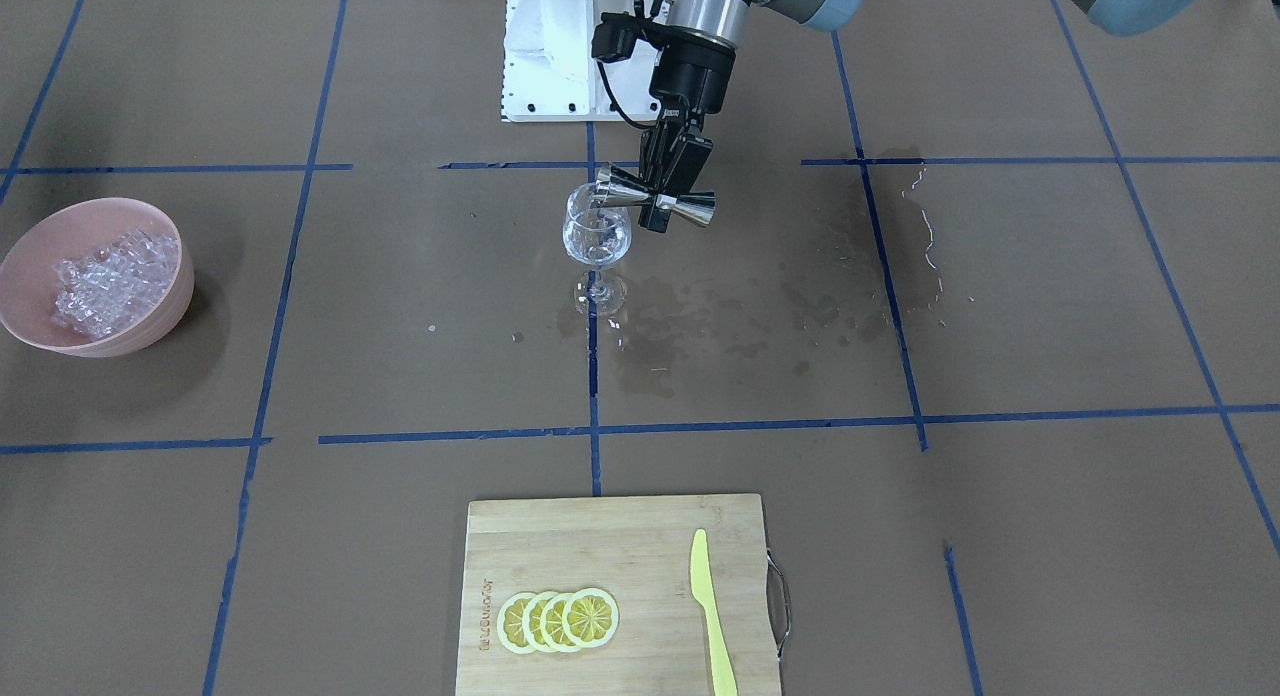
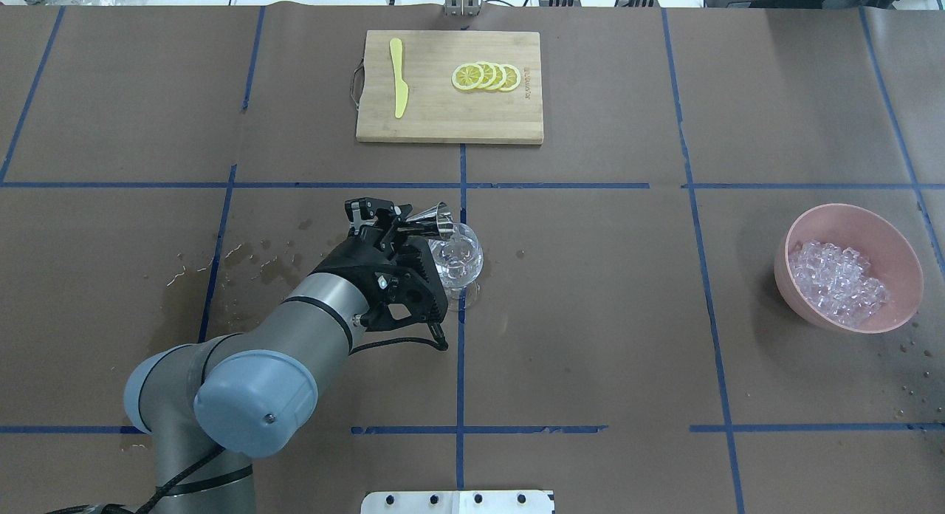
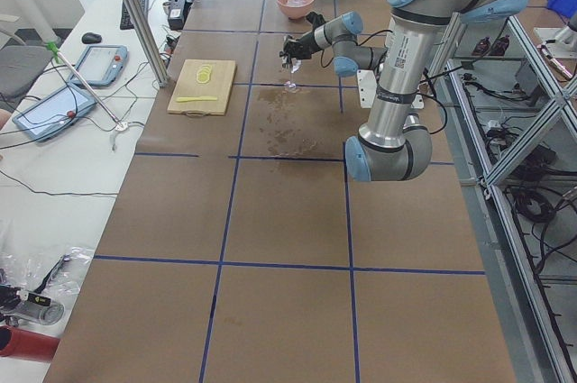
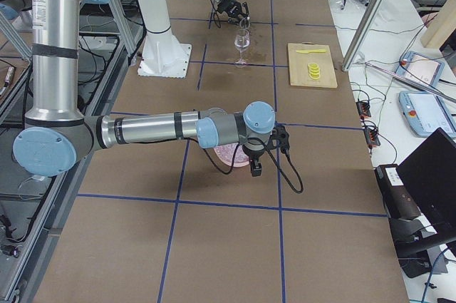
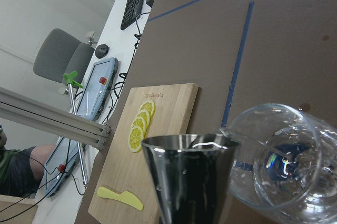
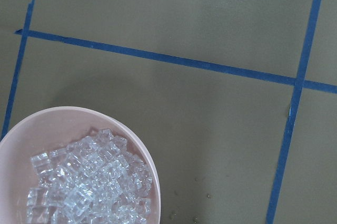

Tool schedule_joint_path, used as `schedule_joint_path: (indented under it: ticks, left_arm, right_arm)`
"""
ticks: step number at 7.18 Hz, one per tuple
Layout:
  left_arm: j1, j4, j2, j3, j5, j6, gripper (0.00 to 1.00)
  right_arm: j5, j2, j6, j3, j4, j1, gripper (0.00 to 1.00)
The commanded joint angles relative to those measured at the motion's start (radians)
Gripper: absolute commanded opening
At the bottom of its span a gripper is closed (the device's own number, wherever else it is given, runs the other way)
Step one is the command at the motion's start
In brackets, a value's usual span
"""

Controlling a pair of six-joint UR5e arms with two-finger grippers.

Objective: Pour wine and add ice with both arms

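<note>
Near the middle of the table (image 1: 400,306), the left hand (image 1: 660,191) pinches a steel jigger (image 1: 612,188) at its narrow waist. It has the measure tipped onto its side, one mouth just over the rim of the stemmed wine glass (image 1: 597,238). From where I stand this looks like the pour itself, though I cannot tell how much liquid sits in the glass. The ice (image 1: 105,281) lies heaped in the pink bowl (image 1: 150,326), well apart from the glass, towards the robot's right end of the table. The right hand (image 4: 254,166) hovers just above that bowl, and whether its fingers are spread or pressed together I cannot tell. To pour well, I would want the jigger's lip held inside the line of the rim and rolled gently, so the stream falls into the glass rather than down its outside. Wet patches (image 1: 720,316) darken the paper beside the foot, so spilling looks like a real risk. The glass is tall on a thin stem and would likely topple if the metal knocks its rim, so the jigger should lift clear before it swings away.
</note>
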Motion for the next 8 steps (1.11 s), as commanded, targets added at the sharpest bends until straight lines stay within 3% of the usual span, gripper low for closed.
schedule_joint_path:
  ticks: [1,8]
  left_arm:
    - [-0.021,0.074,-0.017,-0.021,-0.044,0.003,0.00]
    - [-0.037,0.159,-0.042,-0.030,-0.057,0.092,0.00]
  right_arm:
    - [0.000,0.000,0.000,-0.001,0.000,0.000,1.00]
    - [0.002,0.000,0.002,-0.001,0.000,0.000,1.00]
